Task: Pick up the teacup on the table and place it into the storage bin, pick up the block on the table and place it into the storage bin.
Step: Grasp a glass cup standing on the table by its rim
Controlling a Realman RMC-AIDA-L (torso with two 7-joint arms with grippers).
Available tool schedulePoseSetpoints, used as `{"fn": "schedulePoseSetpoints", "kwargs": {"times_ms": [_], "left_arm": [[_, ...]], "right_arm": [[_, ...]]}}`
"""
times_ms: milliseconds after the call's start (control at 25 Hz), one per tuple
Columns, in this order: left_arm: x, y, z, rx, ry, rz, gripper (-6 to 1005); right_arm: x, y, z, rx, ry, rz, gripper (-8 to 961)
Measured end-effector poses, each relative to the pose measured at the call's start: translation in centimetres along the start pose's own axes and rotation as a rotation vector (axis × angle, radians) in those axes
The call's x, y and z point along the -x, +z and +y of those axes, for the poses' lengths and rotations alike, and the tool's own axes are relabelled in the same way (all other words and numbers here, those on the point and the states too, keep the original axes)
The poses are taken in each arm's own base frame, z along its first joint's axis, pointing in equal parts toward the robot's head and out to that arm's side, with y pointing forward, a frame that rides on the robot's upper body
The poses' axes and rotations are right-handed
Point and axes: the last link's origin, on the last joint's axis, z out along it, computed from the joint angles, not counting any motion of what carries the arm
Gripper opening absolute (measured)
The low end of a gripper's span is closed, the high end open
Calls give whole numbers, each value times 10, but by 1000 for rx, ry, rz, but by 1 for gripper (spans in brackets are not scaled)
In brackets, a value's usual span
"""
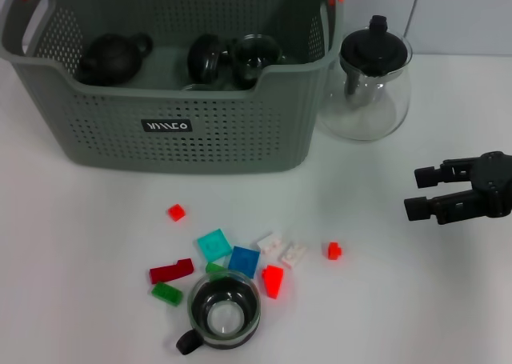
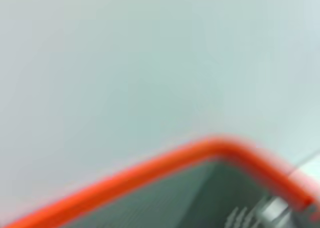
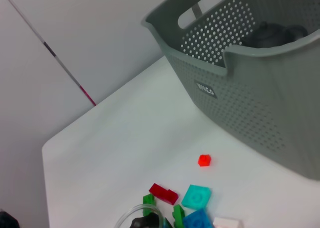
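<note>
Your right gripper (image 1: 412,192) is hovering with fingers apart; if you reached across-left for the teacup (image 1: 225,313), you would risk scattering the blocks (image 1: 244,262) crowding its rim.

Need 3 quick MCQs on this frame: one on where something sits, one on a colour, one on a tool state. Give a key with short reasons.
1. Where is the glass teapot?
A. Inside the storage bin
B. On the table beside the storage bin's right end
C. Next to the teacup

2. What colour are the storage bin's handle clips?
A. Orange
B. Blue
C. White

3. What is the state of the right tool?
A. Shut on a block
B. Shut on the teacup
C. Open, holding nothing

Key:
1 B, the teapot stands on the white table just right of the bin.
2 A, an orange clip shows at each top corner.
3 C, its fingers are spread over bare table, far from the teacup and the blocks.
</note>
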Motion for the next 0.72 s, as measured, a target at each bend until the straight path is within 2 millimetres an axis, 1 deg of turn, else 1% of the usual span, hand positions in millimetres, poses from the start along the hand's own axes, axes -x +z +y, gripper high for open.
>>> {"fn": "schedulePoseSetpoints", "kwargs": {"times_ms": [120, 200, 360, 400, 440, 520, 720], "left_arm": [[-6, -24, 1, 108, -47, 108, 597], [-5, -41, 0, 177, -67, 165, 597], [6, -77, 9, 369, -22, 276, 596], [11, -88, 14, 432, 20, 305, 596], [15, -93, 16, 452, 43, 311, 596], [31, -104, 21, 495, 110, 300, 595], [72, -113, 36, 606, 259, 210, 593]], "right_arm": [[0, -1, -1, -5, -5, -5, 940], [1, -3, -1, -9, -5, -11, 940], [1, -3, -1, -10, -7, -15, 940], [1, -3, -2, -11, -8, -16, 941], [2, -3, -2, -11, -7, -17, 941], [2, -3, -2, -11, -6, -22, 941], [1, -6, -3, -19, -5, -42, 941]]}}
